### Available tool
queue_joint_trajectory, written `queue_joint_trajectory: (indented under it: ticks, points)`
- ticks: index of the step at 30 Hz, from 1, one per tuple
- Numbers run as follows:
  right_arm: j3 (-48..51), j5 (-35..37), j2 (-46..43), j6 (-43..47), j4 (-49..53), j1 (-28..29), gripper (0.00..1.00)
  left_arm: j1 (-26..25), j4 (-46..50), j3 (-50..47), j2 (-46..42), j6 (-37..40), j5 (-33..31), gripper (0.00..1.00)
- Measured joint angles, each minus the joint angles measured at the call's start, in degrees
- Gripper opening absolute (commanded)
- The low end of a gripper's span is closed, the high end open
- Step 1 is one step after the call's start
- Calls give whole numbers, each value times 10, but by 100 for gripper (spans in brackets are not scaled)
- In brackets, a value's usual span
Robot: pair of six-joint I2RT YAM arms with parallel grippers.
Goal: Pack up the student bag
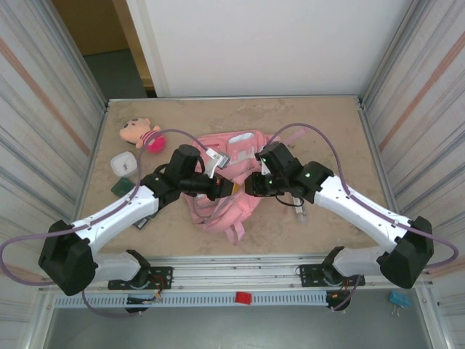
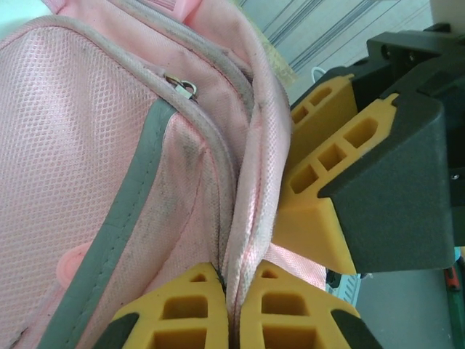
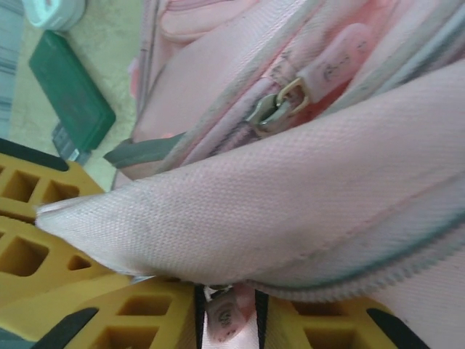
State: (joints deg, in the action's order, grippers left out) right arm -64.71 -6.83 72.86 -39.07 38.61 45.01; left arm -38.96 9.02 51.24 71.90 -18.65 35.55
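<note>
black-and-white arms (image 1: 109, 214), yellow fingers (image 2: 182, 313), lilac cables (image 1: 172, 131)

Our left arm (image 1: 109, 214) reaches in from 7 o'clock, its wrist turned toward 3 o'clock. Our right arm (image 1: 363, 207) reaches in from 5 o'clock, its wrist turned toward 9. The claws nearly meet tip to tip at centre. The left claw (image 2: 231, 280) pinches the bag (image 2: 109, 145) fabric tight, and the right claw (image 3: 227, 298) nips a tab (image 3: 225, 321).

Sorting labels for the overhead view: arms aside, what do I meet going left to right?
Left to right: doll → bag → blue clip. The white case and green box overlap the doll's span, so they are left out.
</note>
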Motion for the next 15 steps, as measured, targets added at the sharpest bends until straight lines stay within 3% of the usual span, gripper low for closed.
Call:
queue_joint_trajectory:
  ticks: [7, 11, 15]
  points:
    - [-12, 4, 15, 19, 10, 0, 29, 0, 13, 5, 0, 11, -6, 0]
    - [-11, -16, 26, 32, -3, -2, 10, 0, 26, 7, 0, 20, -12, 0]
    - [-12, -22, 28, 47, 3, -5, 0, 0, 63, 22, 0, 56, -22, 0]
